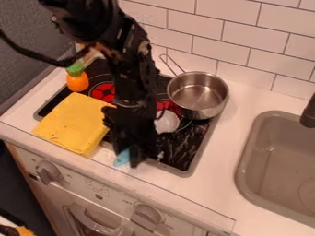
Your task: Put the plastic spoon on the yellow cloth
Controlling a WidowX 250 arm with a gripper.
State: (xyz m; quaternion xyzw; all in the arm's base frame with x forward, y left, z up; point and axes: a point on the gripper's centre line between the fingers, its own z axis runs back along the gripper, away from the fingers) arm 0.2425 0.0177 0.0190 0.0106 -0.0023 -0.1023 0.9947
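My black gripper (137, 152) hangs over the front part of the stove, a little right of the yellow cloth. Against its left side shows a light-blue piece (122, 158), apparently part of the plastic spoon, near the stove's front edge; the gripper covers whatever else there is of it. The folded yellow cloth (75, 122) lies over the left part of the stove and reaches onto the counter in front, with no blue piece on it.
A steel pot (198, 94) stands at the stove's back right. A pale round item (166, 122) lies just right of the arm. An orange toy with a green top (77, 81) is behind the cloth. The sink (280, 170) is at the right, below the tiled wall (246, 30).
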